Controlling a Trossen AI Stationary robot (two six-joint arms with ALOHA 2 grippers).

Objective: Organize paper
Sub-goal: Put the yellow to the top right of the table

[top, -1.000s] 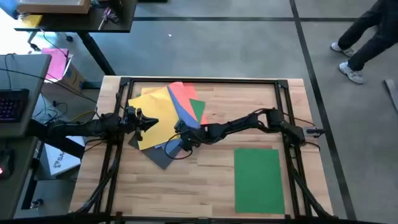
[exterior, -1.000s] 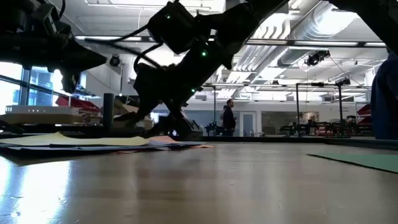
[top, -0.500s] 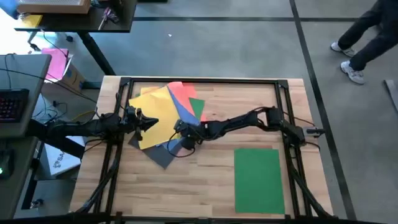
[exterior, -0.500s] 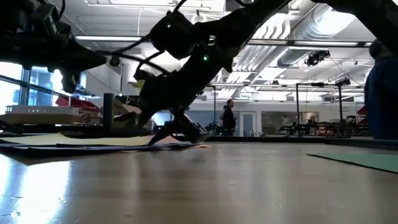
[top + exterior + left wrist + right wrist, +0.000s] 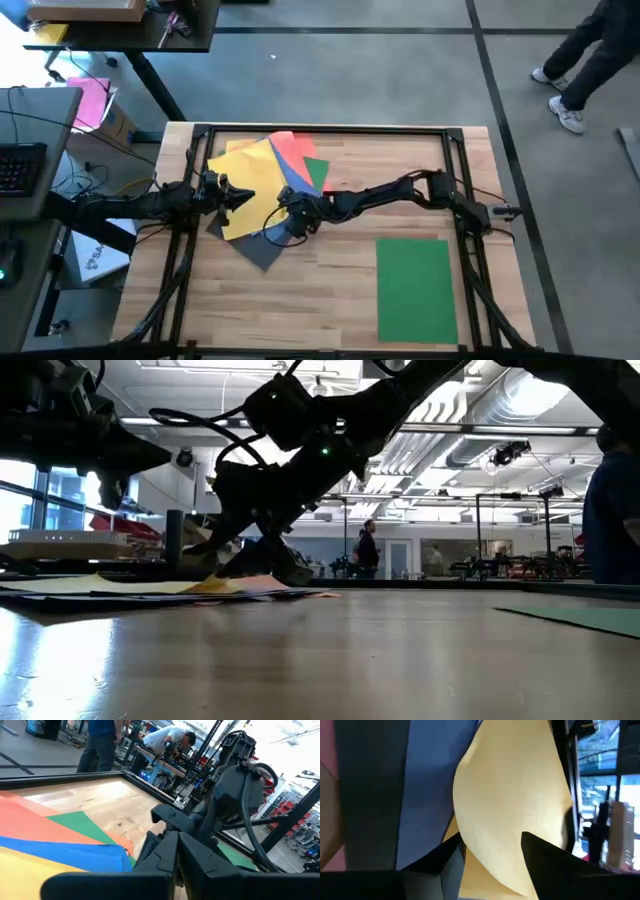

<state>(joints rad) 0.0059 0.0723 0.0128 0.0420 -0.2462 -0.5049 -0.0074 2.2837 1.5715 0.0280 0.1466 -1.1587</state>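
A fanned pile of paper lies at the table's far left: a yellow sheet [image 5: 250, 190] on top, with orange [image 5: 290, 148], blue [image 5: 297, 178], green [image 5: 318, 172] and dark grey [image 5: 258, 250] sheets under it. One green sheet [image 5: 415, 290] lies flat by itself at the near right. My right gripper [image 5: 285, 224] stands open on the yellow sheet's near right part. My left gripper [image 5: 240, 197] is shut and hovers over the yellow sheet's left side. My right gripper comes down slanting from the table's right. Both fingertips [image 5: 547, 855] rest on the yellow sheet near its near right edge [image 5: 510, 820]. The sheet bulges up in a hump between the two fingers, and the rest of it lies on the pile.
Black frame rails [image 5: 320, 130] run along the table's far edge and both sides. Bare wood lies between the pile and the lone green sheet. Left of the table stand a desk with a keyboard [image 5: 20, 165] and a box with a magenta sheet [image 5: 90, 100]. A person [image 5: 590, 60] stands at the far right.
My right gripper has moved slightly toward the table's left over the pile. The yellow sheet's near right edge has risen from flat into a small hump at the fingers, while the rest of the pile has stayed where it was.
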